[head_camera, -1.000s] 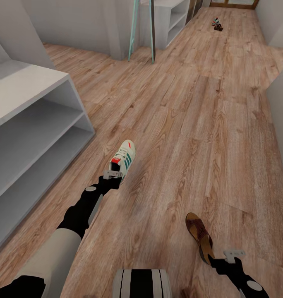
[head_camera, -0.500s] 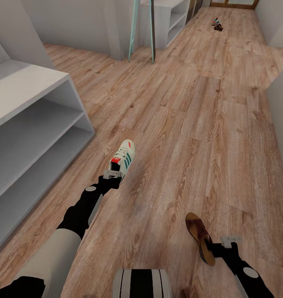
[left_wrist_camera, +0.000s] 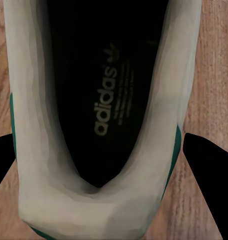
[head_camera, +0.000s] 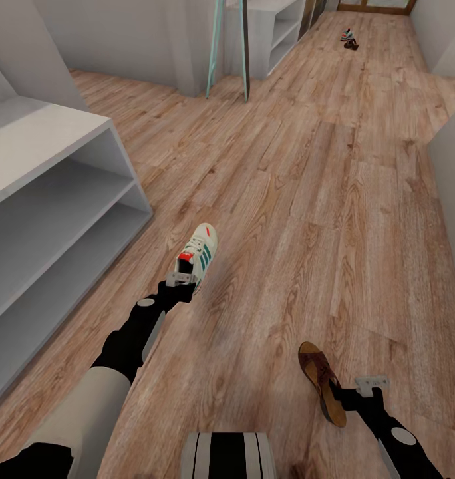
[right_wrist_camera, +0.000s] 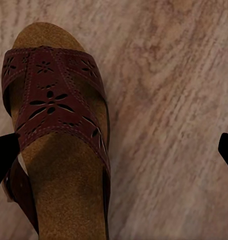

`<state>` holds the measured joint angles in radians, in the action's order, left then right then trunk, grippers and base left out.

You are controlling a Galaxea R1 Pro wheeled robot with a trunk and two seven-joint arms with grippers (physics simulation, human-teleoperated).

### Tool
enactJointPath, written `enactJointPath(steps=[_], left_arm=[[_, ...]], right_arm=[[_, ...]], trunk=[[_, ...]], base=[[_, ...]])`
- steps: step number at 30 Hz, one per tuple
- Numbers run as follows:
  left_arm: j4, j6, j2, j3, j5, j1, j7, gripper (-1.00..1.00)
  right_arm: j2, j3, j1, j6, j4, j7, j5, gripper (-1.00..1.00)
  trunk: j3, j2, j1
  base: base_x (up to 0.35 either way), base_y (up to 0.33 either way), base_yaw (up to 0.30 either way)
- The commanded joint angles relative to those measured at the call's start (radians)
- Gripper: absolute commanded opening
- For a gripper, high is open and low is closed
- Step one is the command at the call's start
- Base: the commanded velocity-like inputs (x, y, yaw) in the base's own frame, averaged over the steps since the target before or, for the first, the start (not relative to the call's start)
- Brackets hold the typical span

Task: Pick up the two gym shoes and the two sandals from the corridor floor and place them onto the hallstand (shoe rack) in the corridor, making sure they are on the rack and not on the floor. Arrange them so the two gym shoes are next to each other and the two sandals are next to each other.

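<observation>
One gym shoe (head_camera: 201, 254), white with green stripes and a red tongue patch, lies on the corridor floor (head_camera: 307, 199) just right of the hallstand (head_camera: 54, 199). My left gripper (head_camera: 181, 277) is at its heel. In the left wrist view the black fingers (left_wrist_camera: 206, 165) press both sides of the gym shoe (left_wrist_camera: 104, 100). A brown sandal (head_camera: 322, 380) lies near my base, with my right gripper (head_camera: 352, 398) at its heel end. In the right wrist view the right gripper (right_wrist_camera: 119, 150) is open wide, one finger at the side of the sandal (right_wrist_camera: 59, 125). Another gym shoe and sandal (head_camera: 349, 40) lie far down the corridor.
A teal-framed standing mirror (head_camera: 229, 46) and a second white shelf unit (head_camera: 274, 30) stand at the far left of the corridor. White walls close in on the right (head_camera: 450, 153). Bare plank floor lies between the near and the far shoes.
My right gripper has moved forward and left, up to the sandal's heel end. The left arm and the gym shoe have not moved.
</observation>
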<state>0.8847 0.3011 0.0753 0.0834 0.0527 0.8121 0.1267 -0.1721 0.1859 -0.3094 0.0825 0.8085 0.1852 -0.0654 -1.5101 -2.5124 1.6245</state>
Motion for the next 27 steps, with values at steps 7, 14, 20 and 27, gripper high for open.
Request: enactJointPath(steps=[7,14,20,27], left_arm=[[0.002,0.006,-0.001,-0.002,0.006,0.004,0.007,-1.0],[0.001,0.006,0.0,-0.002,0.006,0.009,0.007,-1.0],[0.003,0.006,0.001,-0.002,0.006,0.012,0.007,-1.0],[0.045,0.006,0.002,-0.003,0.001,0.014,0.005,-1.0]], right_arm=[[0.0,0.004,0.0,0.003,-0.002,0.008,-0.007,1.0],[0.001,0.004,0.0,0.003,-0.003,0.008,-0.007,1.0],[0.001,0.005,0.0,0.003,-0.002,0.008,-0.007,1.0],[0.001,0.004,0.0,0.003,-0.002,0.008,-0.007,1.0]], trunk=[[-0.001,0.0,0.0],[-0.008,-0.001,0.001],[-0.032,-0.002,0.003],[-0.032,-0.002,0.003]], base=[[0.0,0.0,0.0],[0.0,0.0,0.0],[0.0,0.0,0.0],[0.0,0.0,0.0]])
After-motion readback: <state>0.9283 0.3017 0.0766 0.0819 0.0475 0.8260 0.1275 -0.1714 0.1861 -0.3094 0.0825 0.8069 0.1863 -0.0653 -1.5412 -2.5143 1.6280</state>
